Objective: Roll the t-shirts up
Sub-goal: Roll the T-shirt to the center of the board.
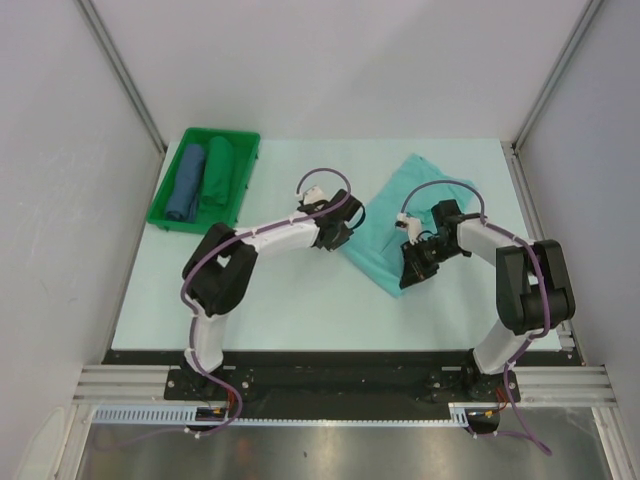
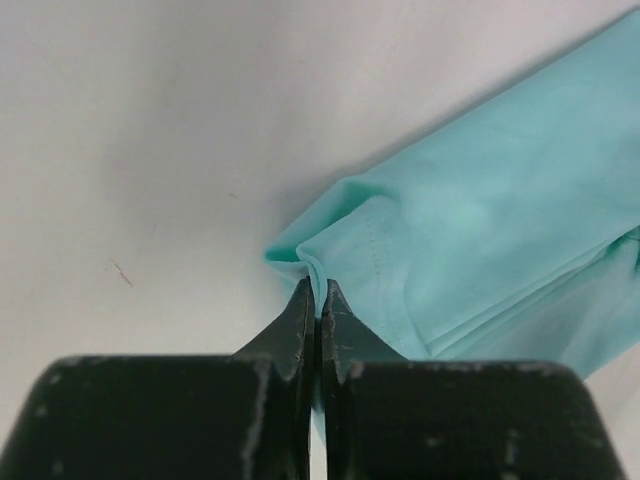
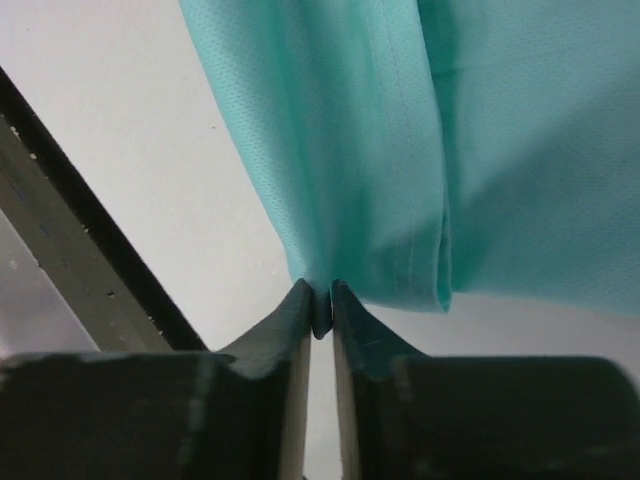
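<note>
Turquoise t-shirt edge pinched by the left end effector.

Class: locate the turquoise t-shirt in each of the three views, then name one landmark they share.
Top external: t-shirt lies right of centre on the table.
Left wrist: t-shirt fills the right side, corner at the left hand.
Right wrist: t-shirt across the top, hem meeting the right hand.
Shared landmark: the pale table.

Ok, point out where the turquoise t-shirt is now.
In the top view the turquoise t-shirt lies right of centre, between the left pincer and right pincer; the green bin sits far off at back left.
</note>
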`<state>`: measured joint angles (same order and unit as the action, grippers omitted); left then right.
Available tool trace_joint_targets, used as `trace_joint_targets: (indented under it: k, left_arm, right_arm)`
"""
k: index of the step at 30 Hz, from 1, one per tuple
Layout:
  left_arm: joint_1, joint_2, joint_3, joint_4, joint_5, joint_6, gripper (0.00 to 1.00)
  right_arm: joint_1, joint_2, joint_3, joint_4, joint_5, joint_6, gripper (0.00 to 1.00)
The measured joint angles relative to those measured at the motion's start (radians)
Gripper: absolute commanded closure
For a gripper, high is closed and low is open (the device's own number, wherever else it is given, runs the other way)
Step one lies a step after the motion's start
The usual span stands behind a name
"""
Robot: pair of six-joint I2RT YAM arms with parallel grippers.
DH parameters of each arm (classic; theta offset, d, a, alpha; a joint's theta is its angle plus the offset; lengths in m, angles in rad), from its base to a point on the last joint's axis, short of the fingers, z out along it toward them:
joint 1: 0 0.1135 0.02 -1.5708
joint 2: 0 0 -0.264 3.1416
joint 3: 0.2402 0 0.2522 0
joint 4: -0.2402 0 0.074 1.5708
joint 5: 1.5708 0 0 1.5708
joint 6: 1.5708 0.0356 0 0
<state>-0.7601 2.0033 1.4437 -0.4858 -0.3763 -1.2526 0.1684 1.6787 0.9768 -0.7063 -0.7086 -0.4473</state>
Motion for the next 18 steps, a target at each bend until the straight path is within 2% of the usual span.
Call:
trace_joint_targets:
  k: [3,6,12,18]
  left_arm:
    - [0.001,0.029,0.064,-0.056,0.016,0.028,1.0]
    - [0.001,0.048,0.082,-0.093,0.026,0.049,1.0]
    - [0.005,0.078,0.085,-0.151,0.045,0.066,1.0]
    - [0.005,0.084,0.087,-0.159,0.05,0.069,1.0]
  right_arm:
    - [-0.002,-0.019,-0.033,0.047,0.006,0.009,0.56]
    - [0.003,-0.074,-0.073,0.092,0.023,0.027,0.48]
    - [0.079,-0.256,-0.147,0.225,0.088,0.062,0.38]
    - [0.245,-0.374,-0.185,0.332,0.245,0.071,0.36]
